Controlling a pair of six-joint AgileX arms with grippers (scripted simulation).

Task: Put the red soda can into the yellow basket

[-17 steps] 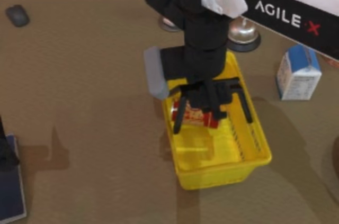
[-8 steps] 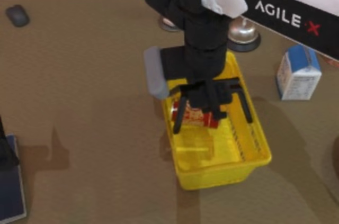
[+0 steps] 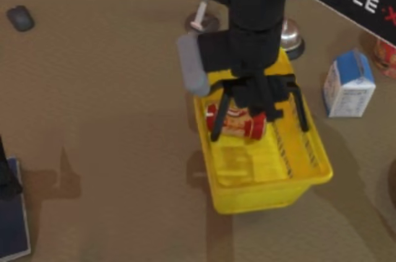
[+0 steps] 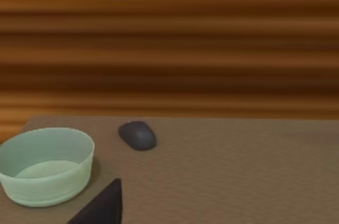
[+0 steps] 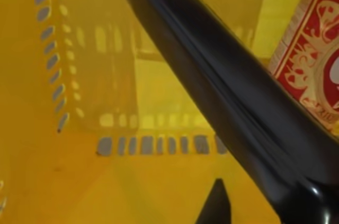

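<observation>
The yellow basket (image 3: 272, 191) hangs from my right gripper (image 3: 257, 96), which is shut on its raised black handle (image 3: 301, 110). The red soda can (image 3: 238, 121) lies on its side inside the basket, under the handle. In the right wrist view the handle (image 5: 222, 86) crosses the picture slantwise. Behind it are the basket's slotted yellow wall (image 5: 79, 171) and the can's red and gold label (image 5: 312, 60). One fingertip (image 5: 217, 205) shows beside the handle. My left gripper (image 3: 6, 178) is parked at the table's left edge.
A blue and white carton (image 3: 348, 85) stands right of the basket, with a red canister (image 3: 387, 57) beyond it. A silver bell (image 3: 289, 34) and a small stand (image 3: 201, 20) are behind the basket. A dark mouse (image 3: 20, 18) lies far left, near a green bowl (image 4: 45, 166).
My right arm has risen and shifted right. The basket has come up with it, carrying the can. The left arm has stayed still.
</observation>
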